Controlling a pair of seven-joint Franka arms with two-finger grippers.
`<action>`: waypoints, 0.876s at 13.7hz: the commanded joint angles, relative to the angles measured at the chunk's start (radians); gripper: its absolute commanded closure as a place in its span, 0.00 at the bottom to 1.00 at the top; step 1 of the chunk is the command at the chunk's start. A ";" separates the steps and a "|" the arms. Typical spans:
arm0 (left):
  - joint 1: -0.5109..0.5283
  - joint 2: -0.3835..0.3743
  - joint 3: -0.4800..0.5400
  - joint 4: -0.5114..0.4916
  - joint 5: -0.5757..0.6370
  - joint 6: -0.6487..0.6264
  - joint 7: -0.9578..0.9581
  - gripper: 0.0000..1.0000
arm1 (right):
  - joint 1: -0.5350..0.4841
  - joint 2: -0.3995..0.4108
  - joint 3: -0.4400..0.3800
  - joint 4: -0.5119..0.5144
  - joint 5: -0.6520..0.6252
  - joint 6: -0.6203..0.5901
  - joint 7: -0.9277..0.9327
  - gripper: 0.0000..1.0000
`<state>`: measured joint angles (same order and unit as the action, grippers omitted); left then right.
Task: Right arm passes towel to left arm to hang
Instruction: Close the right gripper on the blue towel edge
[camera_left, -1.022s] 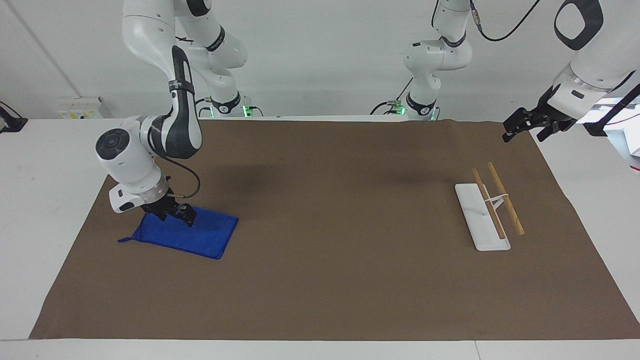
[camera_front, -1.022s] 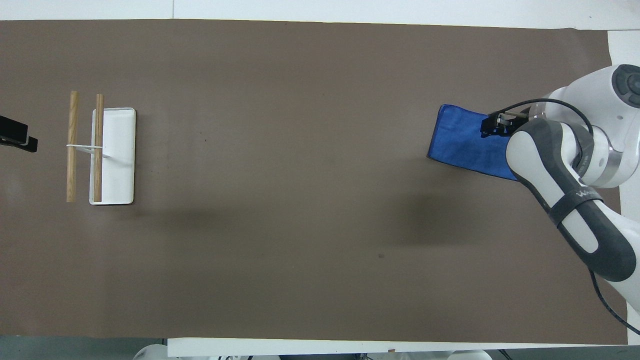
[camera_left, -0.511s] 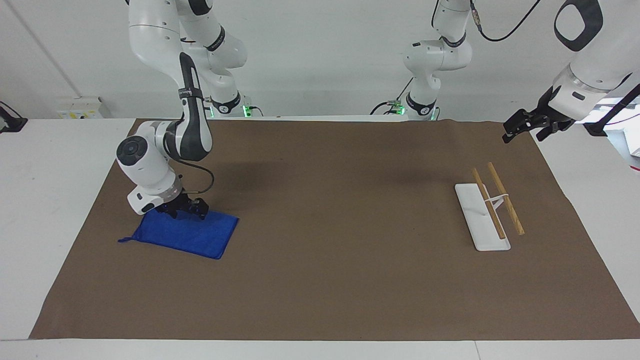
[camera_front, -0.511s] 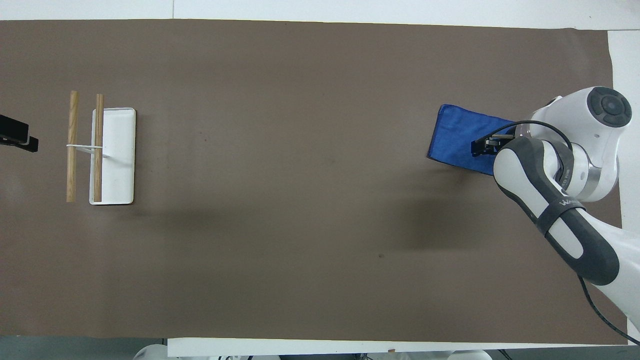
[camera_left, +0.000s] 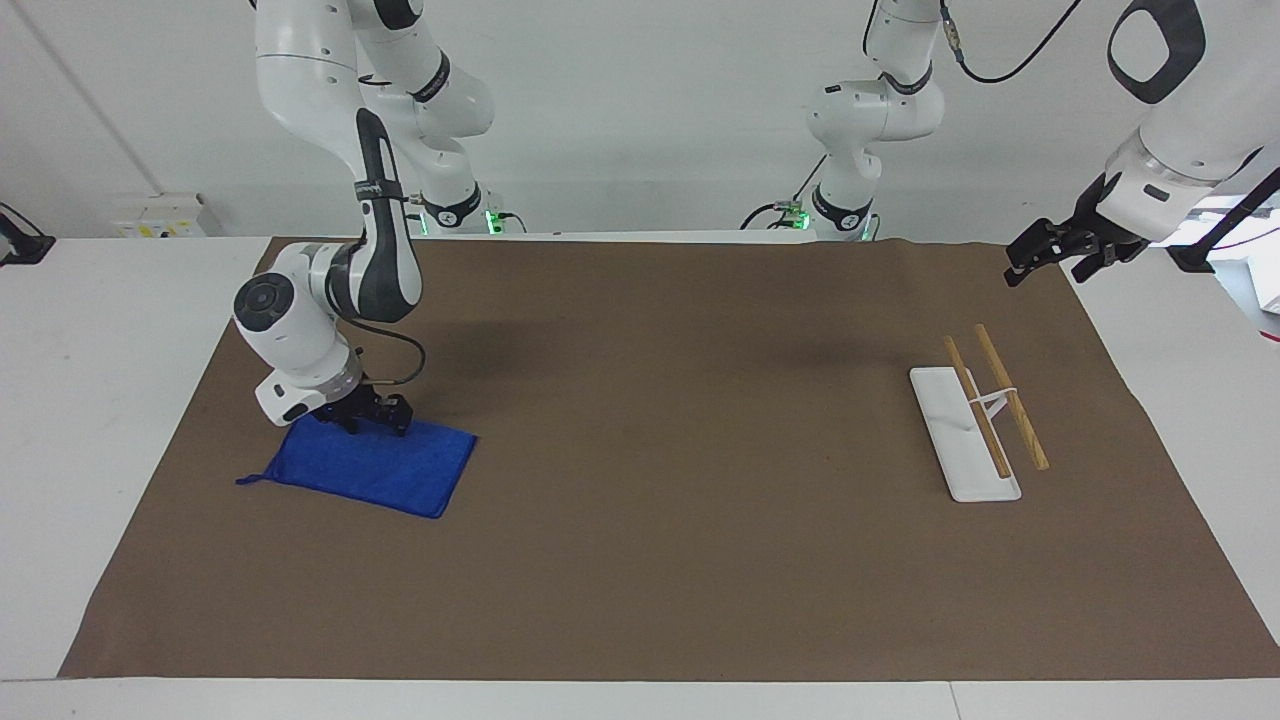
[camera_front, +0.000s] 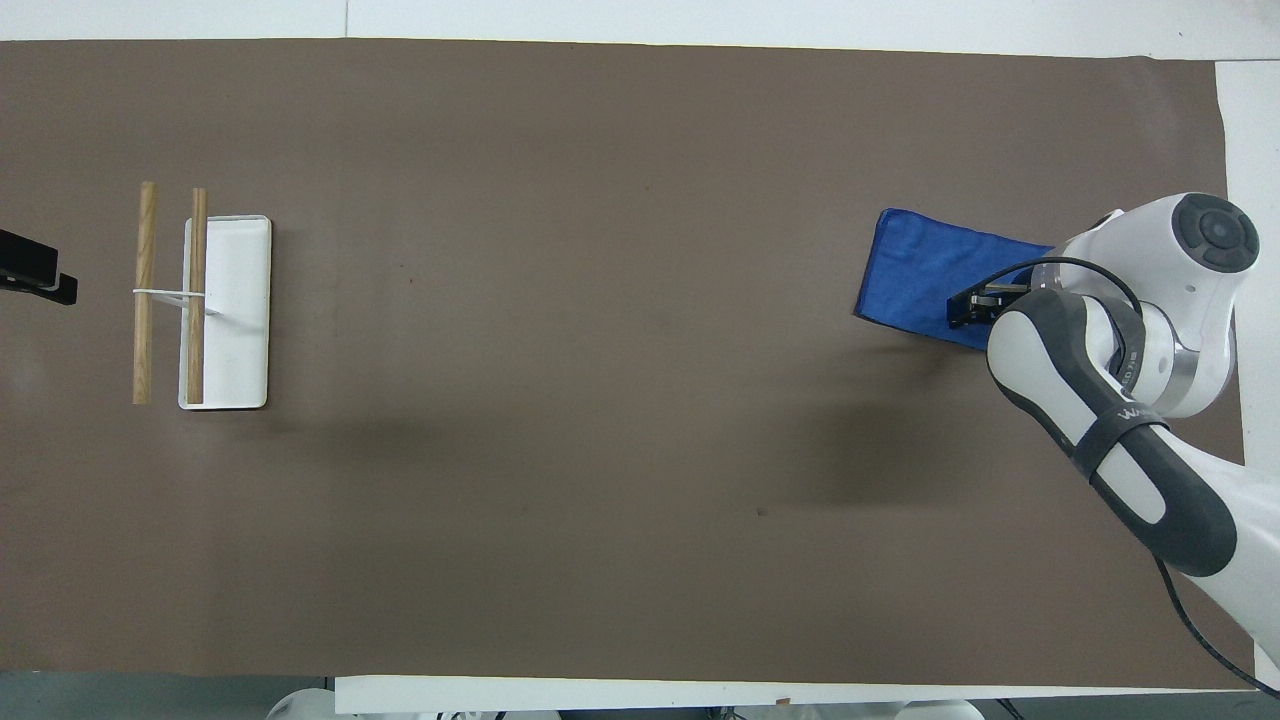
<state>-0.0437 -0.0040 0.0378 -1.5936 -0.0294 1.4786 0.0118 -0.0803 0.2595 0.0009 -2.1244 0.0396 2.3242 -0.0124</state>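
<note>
The blue towel (camera_left: 365, 465) lies flat on the brown mat (camera_left: 660, 560), at the right arm's end of the surface (camera_left: 90, 330). Its little loop tag sticks out at the corner closest to the mat's end edge. The right claw (camera_left: 372, 416) is down at the towel's edge nearest the robots, about midway along it. It looks like it touches the cloth there. Its fingers are apart, not yet pinching. The towel is not lifted.

The left claw (camera_left: 1052, 252) hangs in the air by the mat's end at the left arm's side, well away from the mat's edge nearest the robots. Its fingers are spread apart and hold nothing. This arm waits.

The white towel rack (camera_left: 968, 432) with two wooden bars (camera_left: 1010, 394) stands at the left arm's end, well apart from the towel. Between the towel and the rack the mat is a wide bare stretch.
</note>
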 joint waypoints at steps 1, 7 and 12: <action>0.010 -0.031 -0.010 -0.042 0.019 0.019 -0.013 0.00 | -0.009 -0.026 0.005 -0.037 0.014 0.021 -0.031 0.36; 0.010 -0.031 -0.009 -0.042 0.019 0.019 -0.013 0.00 | -0.006 -0.023 0.007 0.010 0.014 -0.017 -0.101 1.00; 0.010 -0.033 -0.009 -0.042 0.020 0.009 -0.013 0.00 | 0.004 -0.046 0.010 0.212 0.093 -0.300 -0.080 1.00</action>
<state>-0.0437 -0.0040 0.0378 -1.5938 -0.0293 1.4783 0.0102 -0.0730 0.2331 0.0046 -2.0046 0.0724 2.1484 -0.0838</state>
